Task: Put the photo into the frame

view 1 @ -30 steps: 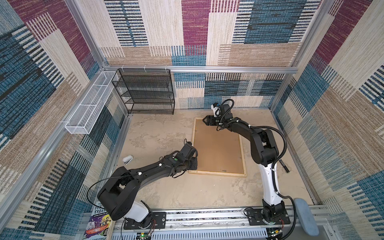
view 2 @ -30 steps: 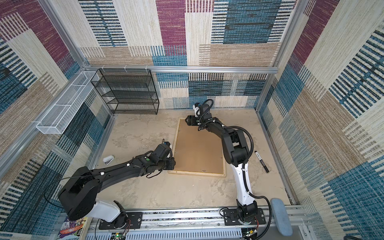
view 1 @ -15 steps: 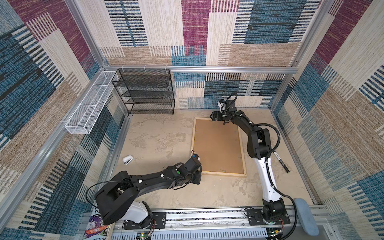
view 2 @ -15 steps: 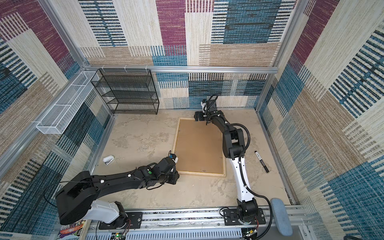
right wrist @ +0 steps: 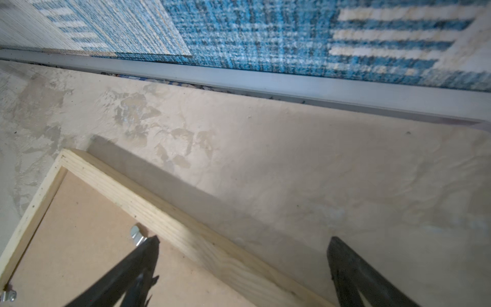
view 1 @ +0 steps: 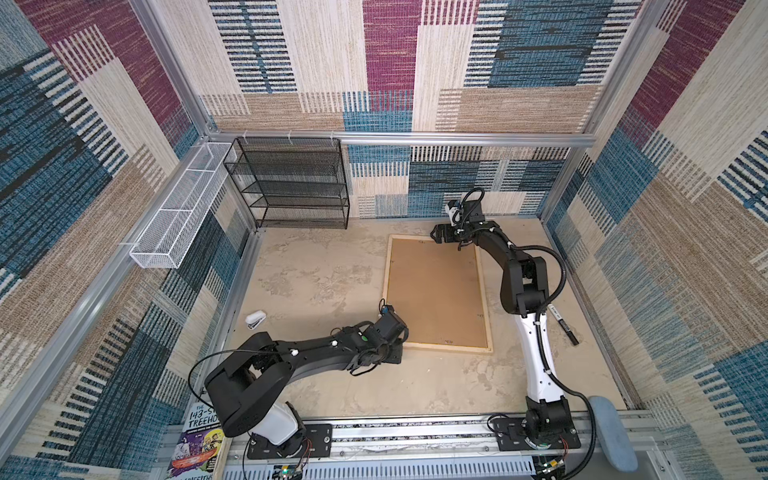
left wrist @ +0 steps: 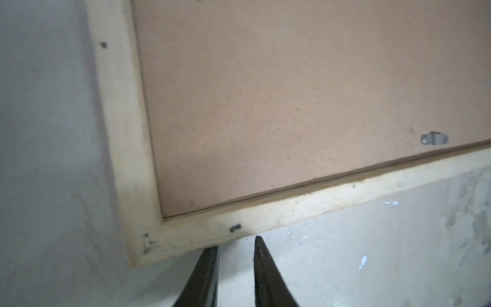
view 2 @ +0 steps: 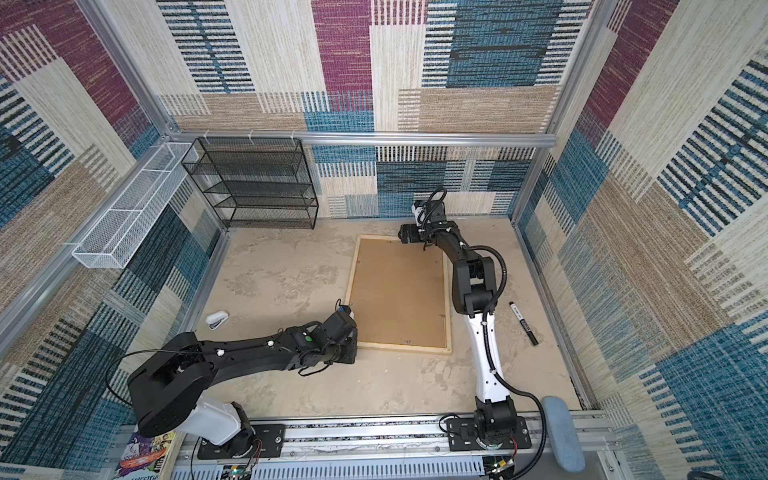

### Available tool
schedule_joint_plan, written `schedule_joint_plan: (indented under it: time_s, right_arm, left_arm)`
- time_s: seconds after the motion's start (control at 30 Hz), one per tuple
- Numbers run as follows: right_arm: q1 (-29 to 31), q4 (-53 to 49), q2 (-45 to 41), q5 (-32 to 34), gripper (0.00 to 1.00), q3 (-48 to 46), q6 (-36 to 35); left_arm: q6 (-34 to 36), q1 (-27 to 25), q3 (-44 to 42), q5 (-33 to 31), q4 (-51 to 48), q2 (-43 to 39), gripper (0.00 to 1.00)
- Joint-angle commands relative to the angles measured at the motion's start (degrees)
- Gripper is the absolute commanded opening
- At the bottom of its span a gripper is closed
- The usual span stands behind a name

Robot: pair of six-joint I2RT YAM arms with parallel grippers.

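Both apart: left fingers (left wrist: 259, 252) narrowly, right fingers (right wrist: 342, 255) wide, astride frame (right wrist: 159, 212) (book (view 1: 199, 432) reads "TREEHO").

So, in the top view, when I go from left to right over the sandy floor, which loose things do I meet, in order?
white stapler → pale wooden frame, lying with its brown backing board facing up → black marker
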Motion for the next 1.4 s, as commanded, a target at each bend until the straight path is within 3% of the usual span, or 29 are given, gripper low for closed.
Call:
schedule_joint_plan:
  time_s: [0.0,0.3,0.73,1.0,1.17,1.23,1.37]
  right_arm:
    - [-1.47,-5.87,-0.33,-2.27,0.99,-0.16,-1.61]
    - [-5.43,-13.58,-2.40,-5.61,0.96,-1.44,-8.06]
    - [-7.64,-2.24,-22.70,-6.43,0.89,-34.61,-7.34]
    - [-8.01,2.95,-35.83,-4.26,0.87,-53.86,-1.59]
    - [-7.93,10.47,-46.36,-5.97,0.73,-70.15,6.75]
    - [-7.68,15.94,-50.61,-7.35,0.73,-78.14,9.67]
    - [-7.58,19.67,-57.74,-4.07,0.74,-86.14,13.28]
  left_arm:
    - [0.00,1.92,-0.09,-2.49,-0.89,0.01,0.27]
    - [4.78,9.88,-0.45,-1.36,0.67,0.26,0.27]
    - [11.98,20.59,5.79,1.95,6.03,6.73,0.27]
    - [15.99,25.03,13.19,3.13,3.88,11.05,0.26]
    - [16.74,26.30,16.11,2.52,1.09,12.12,0.26]
    - [16.69,26.31,16.12,2.66,1.02,11.99,0.26]
    - [16.14,26.36,15.95,3.86,1.16,11.90,0.26]
